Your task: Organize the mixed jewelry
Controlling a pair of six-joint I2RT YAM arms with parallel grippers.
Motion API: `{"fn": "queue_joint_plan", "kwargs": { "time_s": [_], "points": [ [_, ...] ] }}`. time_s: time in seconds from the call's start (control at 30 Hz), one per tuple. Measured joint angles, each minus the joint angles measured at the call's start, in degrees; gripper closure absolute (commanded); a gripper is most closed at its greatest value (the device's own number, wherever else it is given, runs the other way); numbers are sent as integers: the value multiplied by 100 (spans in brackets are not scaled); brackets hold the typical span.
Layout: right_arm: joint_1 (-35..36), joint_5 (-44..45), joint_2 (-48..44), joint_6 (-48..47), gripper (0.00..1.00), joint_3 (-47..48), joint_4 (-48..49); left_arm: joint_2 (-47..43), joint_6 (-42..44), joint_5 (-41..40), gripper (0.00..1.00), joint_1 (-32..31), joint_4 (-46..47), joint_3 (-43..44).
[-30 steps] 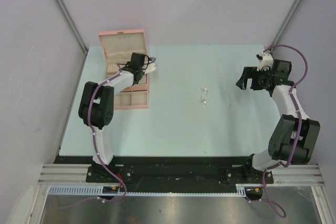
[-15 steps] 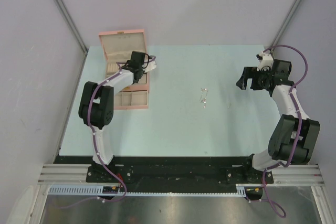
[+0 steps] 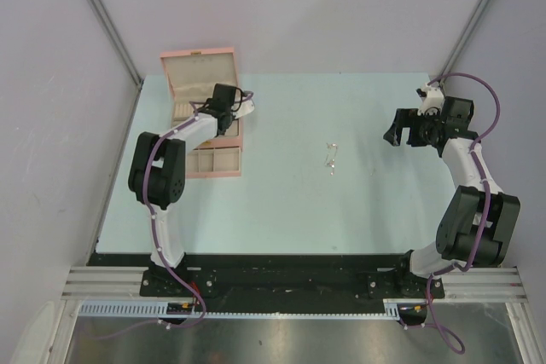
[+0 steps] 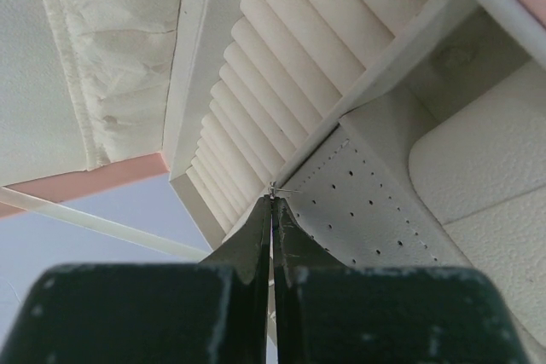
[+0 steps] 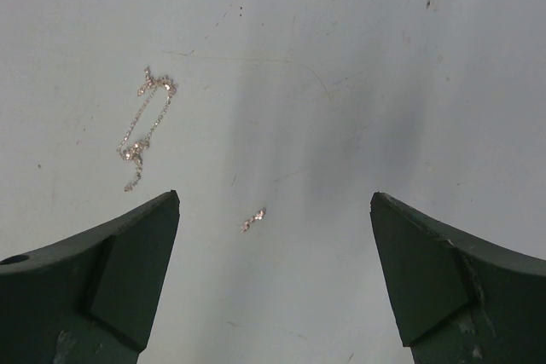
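Observation:
My left gripper [image 4: 272, 202] is shut on a tiny silvery earring [image 4: 275, 187], pinched at the very fingertips. It hangs inside the open pink jewelry box [image 3: 198, 70], at the edge between the cream ring rolls [image 4: 281, 83] and the perforated earring pad [image 4: 363, 202]. In the top view the left gripper [image 3: 224, 115] is over the box's tray. My right gripper [image 5: 275, 202] is open and empty above the table at the right [image 3: 394, 135]. A thin silvery chain [image 5: 145, 121] and a tiny silvery piece [image 5: 252, 220] lie on the table below it, at mid-table in the top view [image 3: 331, 158].
The pale blue table [image 3: 290, 210] has grey walls round its far and side edges. The box's lid stands upright at the back left. A padded compartment [image 4: 486, 168] lies right of the perforated pad. The arm bases are at the near edge.
My left gripper has stayed still over the box tray with the earring in it. The right arm and the jewelry on the table have not moved.

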Motion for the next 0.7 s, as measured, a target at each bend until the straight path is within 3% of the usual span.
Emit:
{"fn": "queue_joint_plan", "kwargs": {
  "time_s": [0.7],
  "points": [
    [-4,2,0,0,0,0,-2,0,0,-2,100,0,63,-74]
  ]
}}
